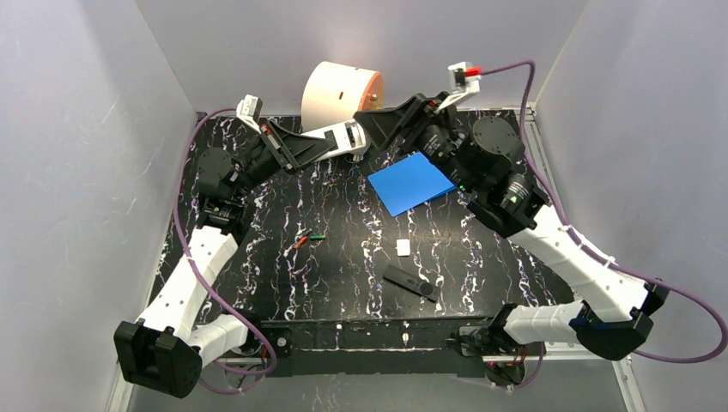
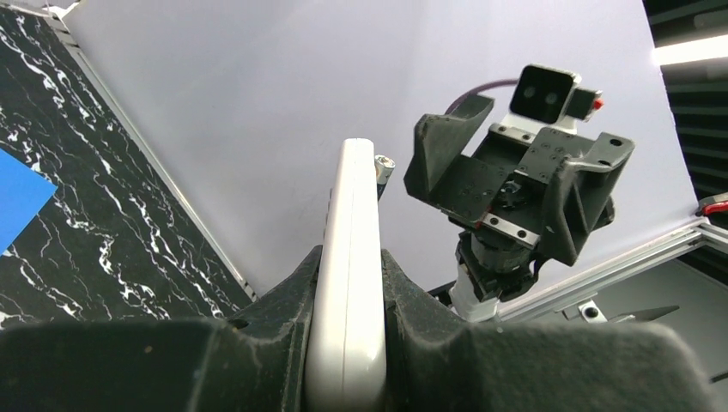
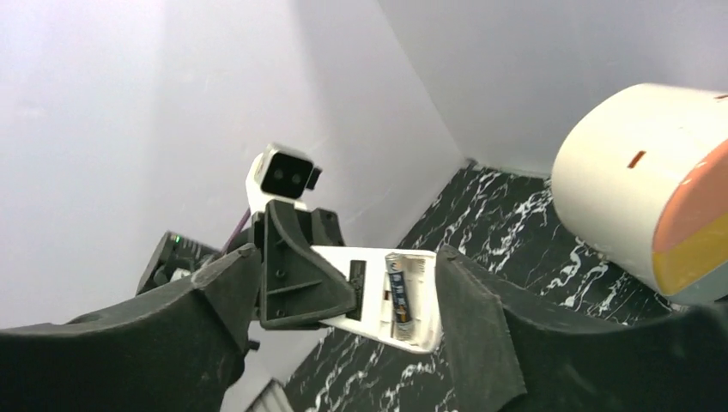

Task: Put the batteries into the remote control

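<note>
My left gripper (image 2: 348, 257) is shut on the white remote control (image 2: 348, 283), holding it on edge above the back of the table (image 1: 283, 283). In the right wrist view the remote control (image 3: 378, 300) shows its open compartment with a dark, orange-banded battery (image 3: 400, 296) lying in it. My right gripper (image 3: 348, 262) stands open, its fingers apart on either side of the remote's end. From above, the right gripper (image 1: 378, 120) faces the remote control (image 1: 343, 137) held by the left gripper (image 1: 322, 142). Two loose batteries, orange-red (image 1: 300, 241) and greenish (image 1: 317, 236), lie mid-table.
A blue sheet (image 1: 412, 182) lies at the back right, under the right arm. Behind the grippers stands a cream and orange cylinder (image 1: 342, 93). A black remote (image 1: 410, 281) and a small white cover (image 1: 403, 248) lie near the front centre. Grey walls enclose the table.
</note>
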